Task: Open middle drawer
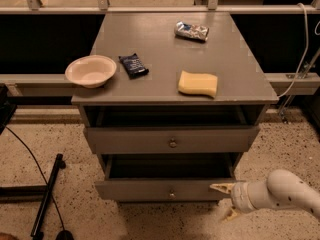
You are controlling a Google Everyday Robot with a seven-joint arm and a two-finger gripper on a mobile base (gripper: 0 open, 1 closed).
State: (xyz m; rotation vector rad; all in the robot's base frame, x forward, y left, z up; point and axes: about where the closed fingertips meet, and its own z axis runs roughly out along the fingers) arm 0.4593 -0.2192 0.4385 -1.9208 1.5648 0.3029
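Observation:
The grey cabinet (175,59) has its top drawer (150,140) slightly out. Below it the middle drawer (145,190), a low grey front with a small round knob (171,191), stands pulled out toward the camera, with a dark gap above it. My gripper (221,202) is at the right end of that drawer front, on a white arm (280,191) coming from the lower right. Its fingers are spread open, the upper fingertip (217,187) against the front's right end and the lower one below the front. The bottom drawer is hidden behind the middle drawer.
On the cabinet top lie a cream bowl (91,70), a dark snack packet (133,65), a yellow sponge (198,83) and a silver packet (191,31). A black stand and cable (47,196) lie on the speckled floor at left. A rail (290,79) runs behind.

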